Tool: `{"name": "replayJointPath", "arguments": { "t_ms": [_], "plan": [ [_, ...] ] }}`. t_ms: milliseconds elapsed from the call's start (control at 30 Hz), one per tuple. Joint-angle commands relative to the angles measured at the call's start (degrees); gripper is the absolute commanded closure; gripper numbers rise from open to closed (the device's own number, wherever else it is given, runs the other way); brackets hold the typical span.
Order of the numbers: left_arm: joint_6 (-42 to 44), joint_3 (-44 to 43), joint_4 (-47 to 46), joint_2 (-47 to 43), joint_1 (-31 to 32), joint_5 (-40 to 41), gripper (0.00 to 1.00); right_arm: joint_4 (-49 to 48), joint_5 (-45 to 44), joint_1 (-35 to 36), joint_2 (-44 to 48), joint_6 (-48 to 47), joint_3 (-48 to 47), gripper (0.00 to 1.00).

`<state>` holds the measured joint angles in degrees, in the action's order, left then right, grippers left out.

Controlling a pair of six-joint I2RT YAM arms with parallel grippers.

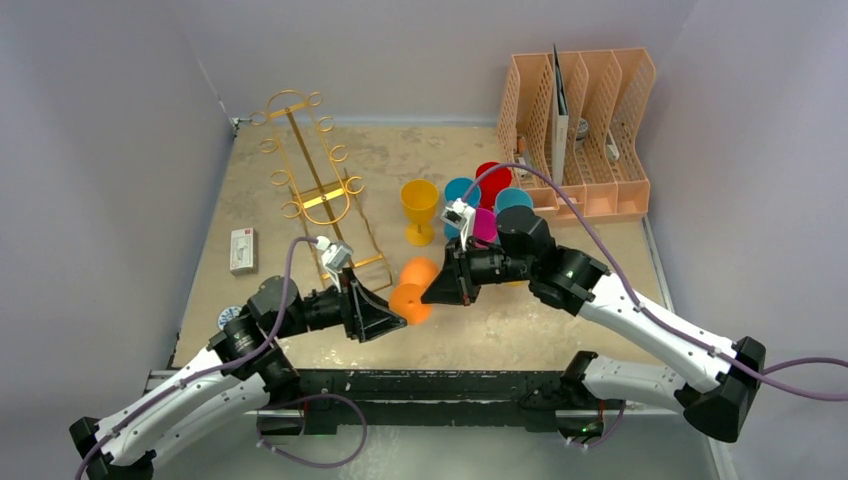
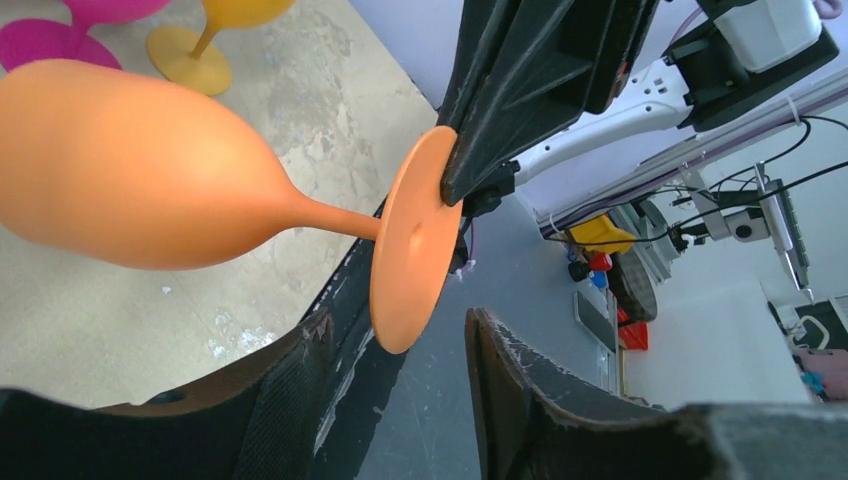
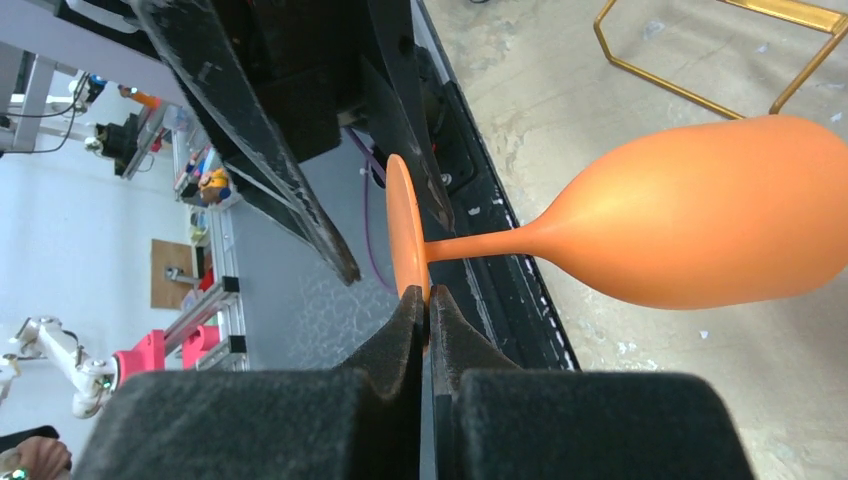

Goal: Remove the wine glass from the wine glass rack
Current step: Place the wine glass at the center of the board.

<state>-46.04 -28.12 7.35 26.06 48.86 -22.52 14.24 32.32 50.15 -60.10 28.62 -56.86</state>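
Right jaws pinch the orange wine glass by the rim of its foot, holding it upside down above the tabletop. Left jaws stand partly apart, straddling that foot without clamping it. It is clear of the gold wine glass rack, near the rack's wire base.
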Motion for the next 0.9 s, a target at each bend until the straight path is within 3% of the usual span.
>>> {"name": "replayJointPath", "arguments": {
  "t_ms": [0,767,867],
  "plan": [
    [-1.43,1.28,-6.48,-0.48,-0.06,-2.20,0.54,-5.07,3.32,0.32,-0.94,0.96,-0.12,1.00],
    [-0.04,1.33,-5.50,-0.66,-0.08,-3.00,1.00,-7.82,3.19,0.41,-1.53,0.47,1.75,1.00],
    [0.86,1.35,-5.51,-0.66,-0.08,-4.25,1.00,-7.91,3.28,0.47,-1.15,0.30,1.82,0.97]
  ]
}}
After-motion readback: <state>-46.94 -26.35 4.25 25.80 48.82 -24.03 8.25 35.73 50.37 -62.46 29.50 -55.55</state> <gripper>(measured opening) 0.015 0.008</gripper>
